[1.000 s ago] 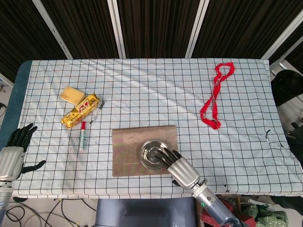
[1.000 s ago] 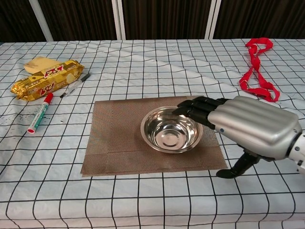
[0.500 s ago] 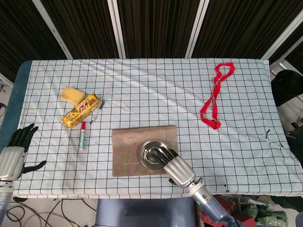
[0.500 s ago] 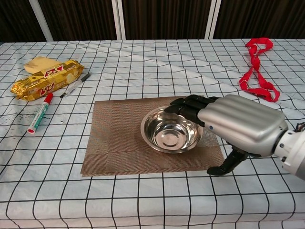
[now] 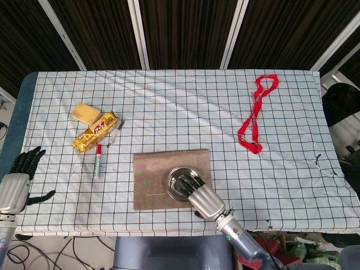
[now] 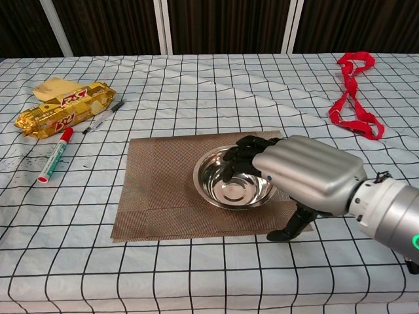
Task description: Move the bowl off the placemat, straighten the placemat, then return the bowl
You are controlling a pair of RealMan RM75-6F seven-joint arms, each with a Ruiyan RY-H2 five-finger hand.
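Bright, even overhead light, soft shadows, glare in the bowl (image 6: 232, 180)

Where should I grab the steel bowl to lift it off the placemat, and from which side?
Take the bowl by its right rim, from the right. It sits upright with a thin flared lip, and the right hand already has its fingers over that edge, thumb low outside. A rim pinch there looks likeliest to hold.
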